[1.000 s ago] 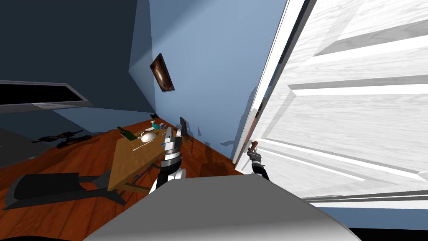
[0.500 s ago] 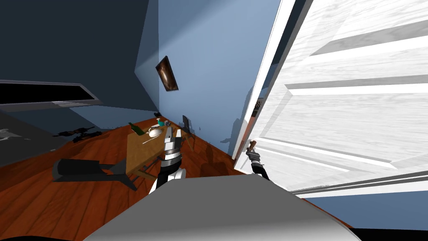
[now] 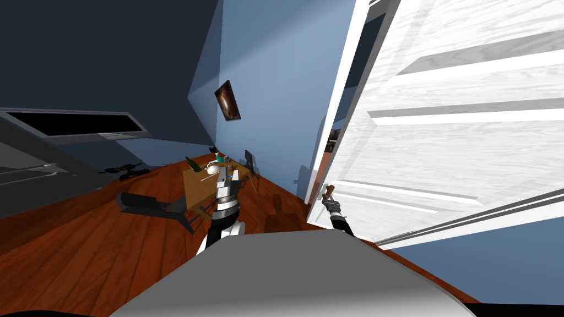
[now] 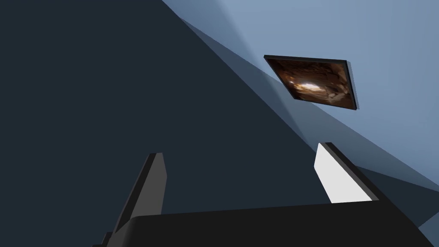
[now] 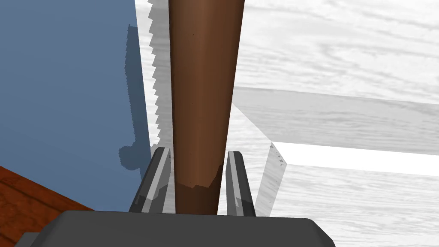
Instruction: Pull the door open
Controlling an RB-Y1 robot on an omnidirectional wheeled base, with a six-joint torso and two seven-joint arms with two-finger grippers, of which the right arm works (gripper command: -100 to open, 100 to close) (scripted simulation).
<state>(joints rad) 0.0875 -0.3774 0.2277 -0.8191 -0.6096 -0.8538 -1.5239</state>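
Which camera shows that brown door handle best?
The right wrist view: the brown handle is close and large, clamped by the right gripper, in front of the white door. The head view shows it as a small brown stub at the door's edge. The left wrist view faces away from it.

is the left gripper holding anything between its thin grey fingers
No, the left gripper stands open, its two thin light grey fingers spread wide apart with nothing between them.
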